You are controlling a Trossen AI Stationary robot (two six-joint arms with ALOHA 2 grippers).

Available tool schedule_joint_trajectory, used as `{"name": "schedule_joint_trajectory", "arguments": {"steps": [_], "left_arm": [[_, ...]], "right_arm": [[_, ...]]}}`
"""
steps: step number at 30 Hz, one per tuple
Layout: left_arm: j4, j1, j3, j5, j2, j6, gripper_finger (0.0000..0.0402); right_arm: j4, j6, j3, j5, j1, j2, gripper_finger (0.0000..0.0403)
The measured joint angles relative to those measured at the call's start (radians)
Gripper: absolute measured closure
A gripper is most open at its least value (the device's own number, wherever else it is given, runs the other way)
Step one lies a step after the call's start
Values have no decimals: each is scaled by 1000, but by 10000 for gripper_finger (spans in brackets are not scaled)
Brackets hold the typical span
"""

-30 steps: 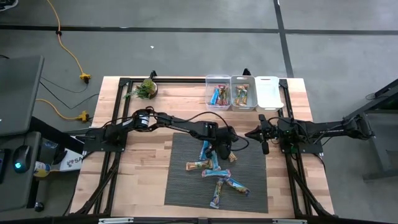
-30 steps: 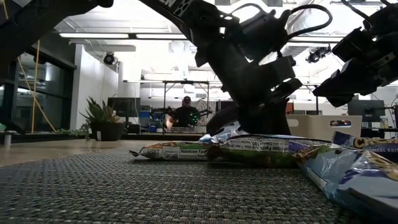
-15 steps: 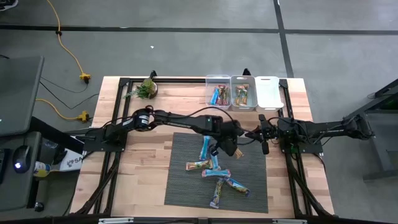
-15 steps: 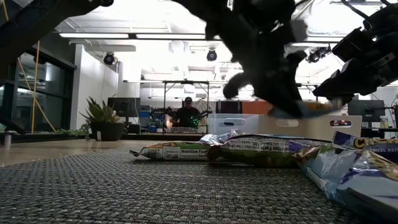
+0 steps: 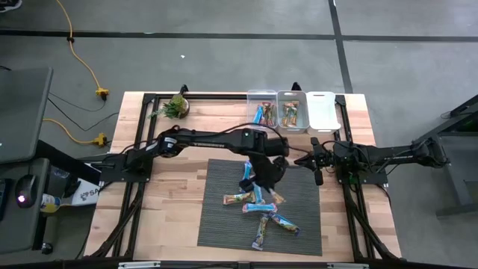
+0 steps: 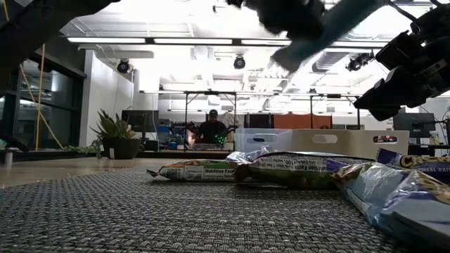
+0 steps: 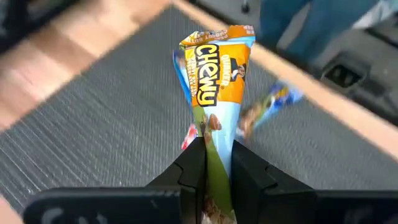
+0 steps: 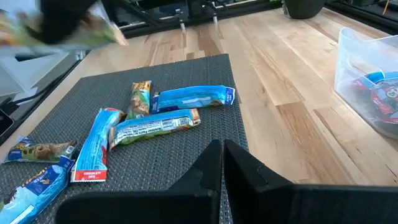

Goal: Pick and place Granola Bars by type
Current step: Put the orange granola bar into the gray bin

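The left gripper (image 7: 217, 163) holds a bar (image 7: 215, 81) clenched between its jaws; the orange wrapper reads "CHEWY", the smaller print too blurred to read. In the high view this gripper (image 5: 261, 173) sits at frame centre over the grey mat (image 5: 220, 224), its arm hiding part of the bar pile (image 5: 261, 209). In the low view only a blurred blue streak at the top edge shows the lifted bar, while a lying bar (image 6: 200, 171) reads "Nutrition Facts". The right gripper (image 8: 222, 163), jaws closed on nothing, waits at the mat's right edge. Bins (image 5: 291, 110) at upper centre of the bench (image 5: 172, 202) hold sorted bars.
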Motion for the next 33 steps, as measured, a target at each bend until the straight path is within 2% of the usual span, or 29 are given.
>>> {"name": "schedule_joint_trajectory", "arguments": {"steps": [6,10,15,17,21,23,25,28,33], "left_arm": [[255,-10,10,77,-48,-157,353],[501,-14,8,32,-65,-281,353],[832,-13,11,-177,-71,-380,353],[941,-13,11,-319,-70,-408,353],[1081,-11,11,-675,-70,-409,353],[1130,1,11,-793,-63,-434,353],[1140,24,11,-843,-63,-517,353],[1136,72,11,-863,-63,-665,353],[1069,152,4,-960,-63,-856,353]], "right_arm": [[0,0,0,0,0,0,402],[1,0,0,0,0,0,402],[2,0,0,0,0,0,402],[1,0,0,0,0,0,402],[1,0,0,0,0,0,402],[1,0,0,0,0,0,402],[2,0,0,0,0,0,402],[1,0,0,0,0,0,402],[2,0,0,0,0,0,402]]}}
